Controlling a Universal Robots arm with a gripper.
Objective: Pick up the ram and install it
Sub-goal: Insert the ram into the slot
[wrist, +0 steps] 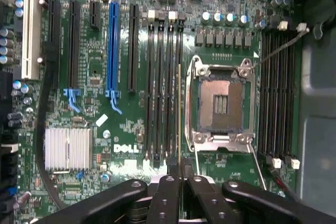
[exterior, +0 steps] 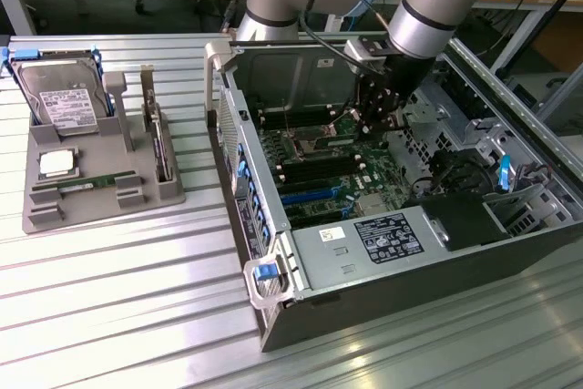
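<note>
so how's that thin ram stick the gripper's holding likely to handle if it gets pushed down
The ram, seen edge-on in the gripper, looks very thin, so it is probably light and fairly stiff lengthwise. It may twist or pivot if pushed off-line, since it is gripped on a narrow edge. As bare circuit board it is likely fragile against the memory slots beneath.

One open computer case [exterior: 383, 252] on the table [exterior: 118, 316]. One grey holder [exterior: 91, 179] beside it, carrying one hard drive [exterior: 62, 97], one processor [exterior: 56, 163], one ram stick [exterior: 86, 184]. One motherboard [wrist: 131, 129]: one empty CPU socket [wrist: 220, 103], one blue slot [wrist: 112, 45], one white slot [wrist: 31, 32], one heatsink [wrist: 68, 148]. One gripper [wrist: 181, 182].
</note>
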